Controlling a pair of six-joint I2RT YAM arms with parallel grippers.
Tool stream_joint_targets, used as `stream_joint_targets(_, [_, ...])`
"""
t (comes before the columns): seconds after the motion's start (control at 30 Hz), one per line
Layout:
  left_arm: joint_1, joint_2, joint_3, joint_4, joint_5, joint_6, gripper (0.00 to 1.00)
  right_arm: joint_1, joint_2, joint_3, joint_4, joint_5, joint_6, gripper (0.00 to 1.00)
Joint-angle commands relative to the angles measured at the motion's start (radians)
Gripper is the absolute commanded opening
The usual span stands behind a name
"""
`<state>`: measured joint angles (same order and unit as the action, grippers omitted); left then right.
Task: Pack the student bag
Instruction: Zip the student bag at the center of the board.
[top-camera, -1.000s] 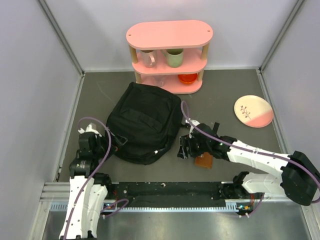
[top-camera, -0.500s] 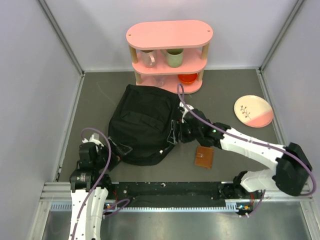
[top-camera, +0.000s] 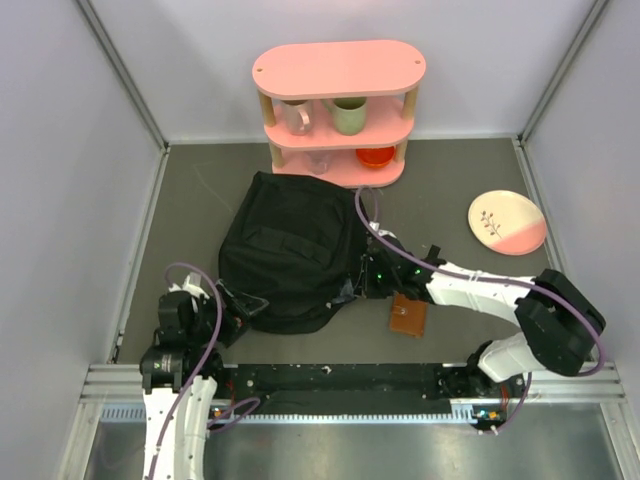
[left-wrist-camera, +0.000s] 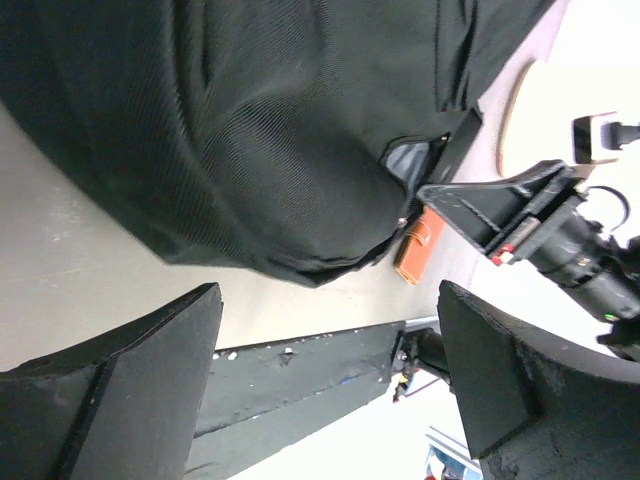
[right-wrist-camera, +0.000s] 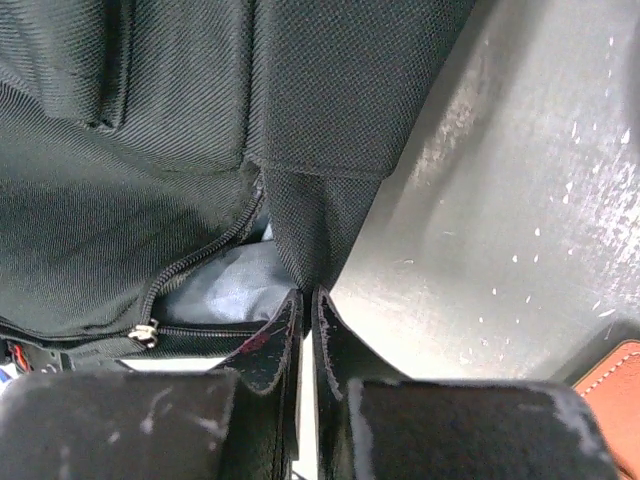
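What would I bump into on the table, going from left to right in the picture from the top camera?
student bag → brown wallet → pink and white plate. The pink shelf sits behind and overlaps the bag's span, so it is left out.

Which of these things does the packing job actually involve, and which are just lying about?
Job: student bag, right end effector pinching its fabric, open left end effector, brown wallet (probably to pack).
Lying about: pink shelf, two mugs, orange bowl, plate.
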<state>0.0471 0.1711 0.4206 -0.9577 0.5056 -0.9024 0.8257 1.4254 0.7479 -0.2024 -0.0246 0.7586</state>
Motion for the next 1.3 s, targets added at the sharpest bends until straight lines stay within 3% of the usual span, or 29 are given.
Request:
stream_joint_targets(0.0, [0.007,-0.053,-0.051,0.083,0.086,-0.089,0.91,-0.005,-0.037,-0.129,0.148,-0.053,0.062,0.00])
stream_joint_targets(0.17, [0.007,-0.082,-0.062,0.054,0.086,-0.082,0.89,-0.005,0.004,-0.211,0.259,-0.040,0.120,0.00])
stream_joint_targets(0.27, [0.007,-0.059,-0.062,0.071,0.077,-0.076,0.88,-0.005,0.001,-0.197,0.245,-0.018,0.128,0.14])
stream_joint_targets(0.37, [0.007,-0.038,-0.072,0.102,0.071,-0.072,0.87,-0.007,-0.046,-0.183,0.219,0.021,0.119,0.16])
stream_joint_targets(0.6, [0.005,0.018,-0.115,0.128,0.067,-0.015,0.85,-0.007,0.042,-0.165,0.167,0.078,0.152,0.03])
stream_joint_targets(0.8, [-0.001,0.059,-0.108,0.152,0.063,-0.006,0.85,-0.005,0.138,-0.189,0.242,0.034,0.189,0.08])
stream_joint_targets(1.0, [-0.026,0.077,-0.137,0.209,0.093,-0.039,0.76,-0.002,0.162,-0.197,0.281,0.028,0.182,0.04])
stream_joint_targets(1.27, [-0.076,0.195,-0.181,0.336,0.027,-0.030,0.80,0.018,0.285,-0.122,0.409,-0.032,0.261,0.02])
